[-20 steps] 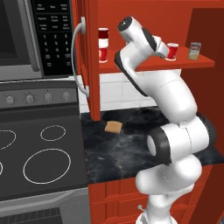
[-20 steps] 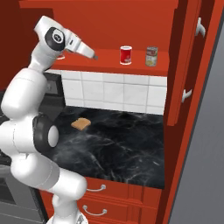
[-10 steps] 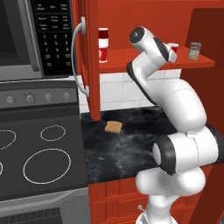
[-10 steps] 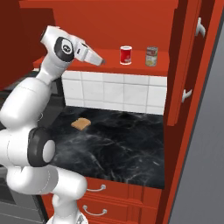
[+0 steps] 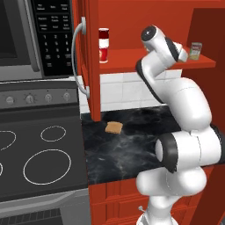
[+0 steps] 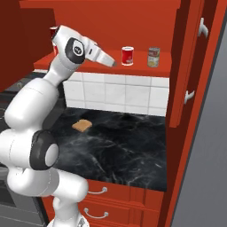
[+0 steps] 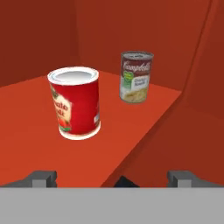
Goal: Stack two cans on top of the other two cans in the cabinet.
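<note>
A red-and-white can (image 7: 76, 103) stands upright on the red cabinet shelf (image 7: 26, 144), close ahead of my gripper (image 7: 113, 179) and a little left of its centre line. The olive-green-labelled can (image 7: 135, 76) stands farther back to the right. My gripper is open and holds nothing. From the right base, the gripper (image 6: 111, 63) hangs just left of the red can (image 6: 127, 56), with the olive can (image 6: 154, 56) beyond. At the shelf's left end a red-and-white column (image 5: 103, 44) looks like two cans, one on the other. The olive can (image 5: 196, 50) stands at the right end.
The cabinet's left door (image 5: 92, 66) with its curved grey handle (image 5: 78, 57) stands open beside the black microwave (image 5: 52, 35). The right door (image 6: 190, 62) is open too. A slice of bread (image 5: 114, 127) lies on the black marble counter (image 6: 124, 146). A stove (image 5: 39, 149) is at left.
My arm has swung right along the shelf, bringing the open gripper up to the red can beside the olive one. The cans have not moved.
</note>
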